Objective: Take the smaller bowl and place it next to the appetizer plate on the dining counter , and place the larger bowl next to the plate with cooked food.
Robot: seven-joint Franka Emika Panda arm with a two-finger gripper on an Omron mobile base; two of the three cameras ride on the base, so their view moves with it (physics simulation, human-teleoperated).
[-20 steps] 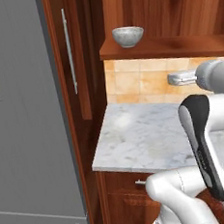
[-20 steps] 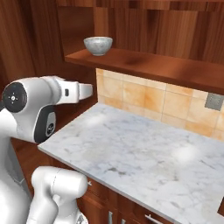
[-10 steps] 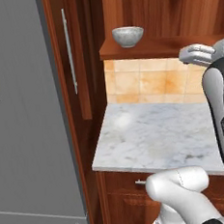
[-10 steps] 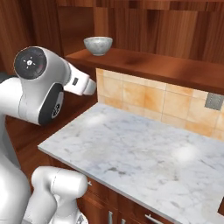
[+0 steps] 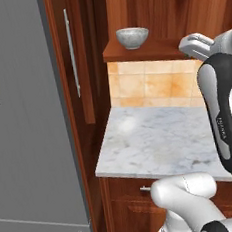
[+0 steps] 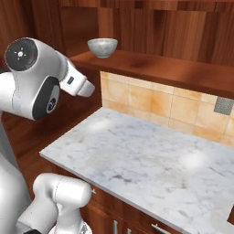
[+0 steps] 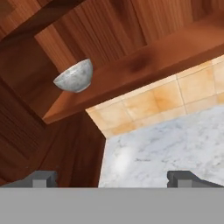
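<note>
The arm is raised above the marble worktop [image 6: 151, 160], its gripper [image 7: 113, 178] empty with jaws spread wide. The small mottled grey-white bowl [image 5: 132, 37] sits upright on the wooden shelf [image 6: 160, 66], well apart from the gripper.

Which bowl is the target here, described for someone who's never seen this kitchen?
Find the narrow white-grey marble worktop backed by orange tiles; a reddish wooden shelf runs just above the tiles. At the shelf's left end sits a small round mottled grey-white bowl on a short foot. It is the one loose item on that shelf.
</note>
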